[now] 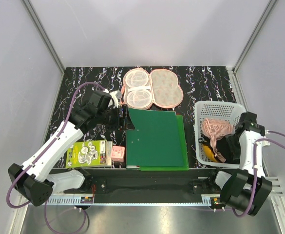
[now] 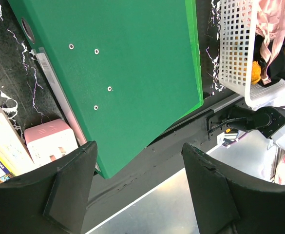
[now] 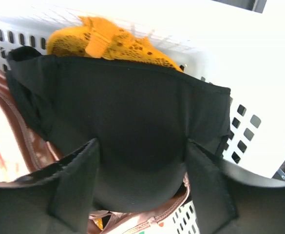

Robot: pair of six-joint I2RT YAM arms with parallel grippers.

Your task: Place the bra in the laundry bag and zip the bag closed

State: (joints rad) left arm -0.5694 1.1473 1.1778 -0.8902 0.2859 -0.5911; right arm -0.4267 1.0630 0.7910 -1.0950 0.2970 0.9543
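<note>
The laundry bag [image 1: 152,88] lies open at the back centre of the table, pale two-cup inside on the left, watermelon-print lid on the right. A black garment [image 3: 132,122] lies in the white basket [image 1: 220,108], on top of a mustard-orange cloth [image 3: 108,41]. My right gripper [image 3: 142,187] is down in the basket, open, with its fingers on either side of the black garment. In the top view it [image 1: 228,145] is mostly hidden under its wrist. My left gripper [image 2: 140,190] is open and empty, above the far left corner of a green binder [image 1: 157,139].
The basket also holds a pink satin cloth [image 1: 215,128]. The green binder lies flat in the middle of the table. A pink box [image 1: 118,154] and a green-yellow package [image 1: 87,153] lie left of it. The basket wall [image 3: 259,73] is close on the right gripper's right.
</note>
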